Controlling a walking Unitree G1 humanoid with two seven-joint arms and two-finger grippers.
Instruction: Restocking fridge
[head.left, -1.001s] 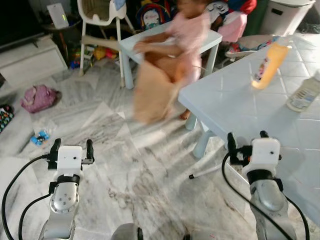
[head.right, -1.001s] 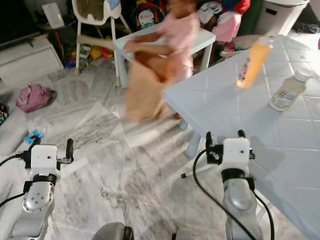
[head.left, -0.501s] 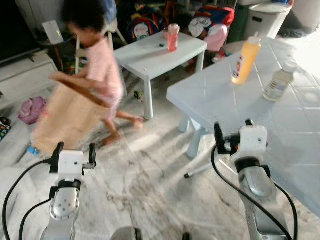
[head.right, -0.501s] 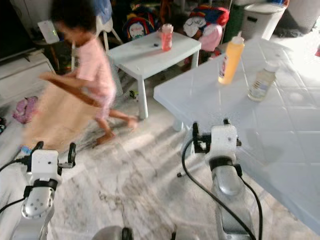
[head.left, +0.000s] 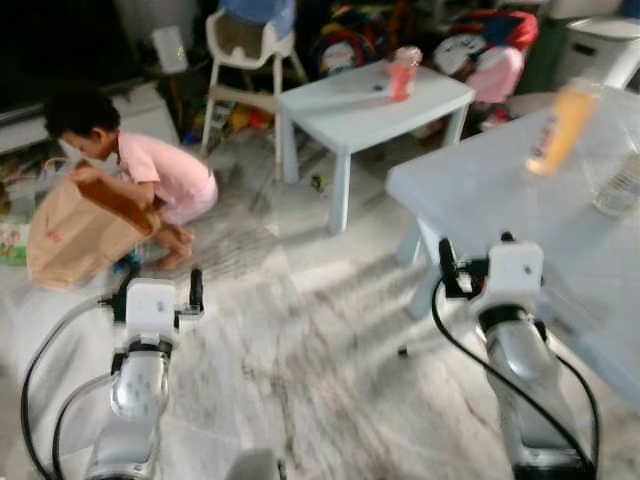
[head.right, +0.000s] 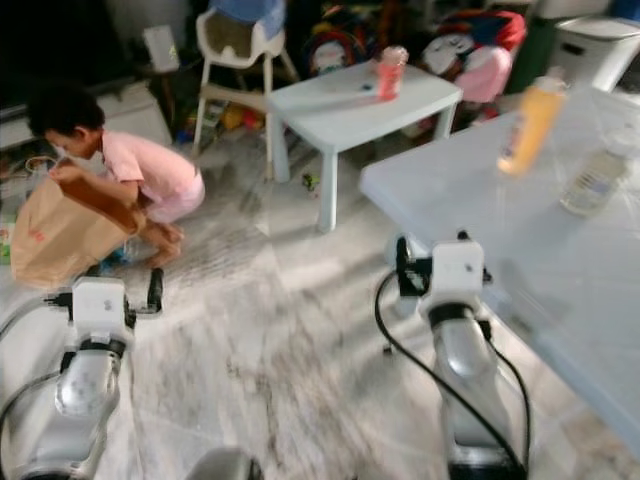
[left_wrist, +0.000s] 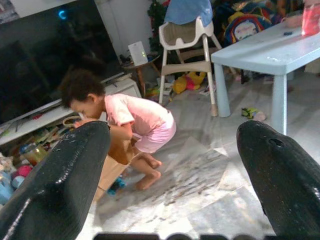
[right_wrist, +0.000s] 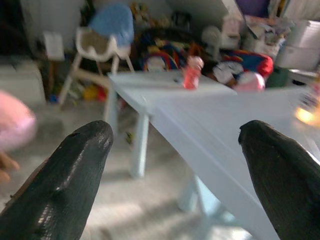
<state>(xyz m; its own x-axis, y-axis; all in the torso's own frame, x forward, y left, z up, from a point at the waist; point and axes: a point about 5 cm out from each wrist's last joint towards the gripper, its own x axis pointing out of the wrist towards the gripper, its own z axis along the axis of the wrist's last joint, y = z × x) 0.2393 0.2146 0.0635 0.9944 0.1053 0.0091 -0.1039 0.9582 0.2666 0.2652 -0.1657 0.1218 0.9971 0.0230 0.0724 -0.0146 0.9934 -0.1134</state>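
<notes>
An orange bottle (head.left: 558, 130) and a clear bottle (head.left: 622, 185) stand on the big pale blue table (head.left: 470, 190) at the right. My right gripper (head.left: 475, 258) is held up beside that table's near corner, open and holding nothing. On the left, my left gripper (head.left: 157, 288) hovers over the marble floor, also open and holding nothing. In the left wrist view its black fingers (left_wrist: 65, 175) frame a crouching child (left_wrist: 135, 117). The right wrist view looks between that gripper's fingers (right_wrist: 70, 175) along the table edge.
A child (head.left: 140, 175) crouches at the left with a brown paper bag (head.left: 70, 235), just beyond my left gripper. A small pale blue table (head.left: 375, 95) with a pink cup (head.left: 404, 72) stands ahead, with a white high chair (head.left: 245, 45) and toys behind it.
The child has carried the paper bag across to the left and now crouches there. The camera view has shifted too. Both grippers stay open and raised.
</notes>
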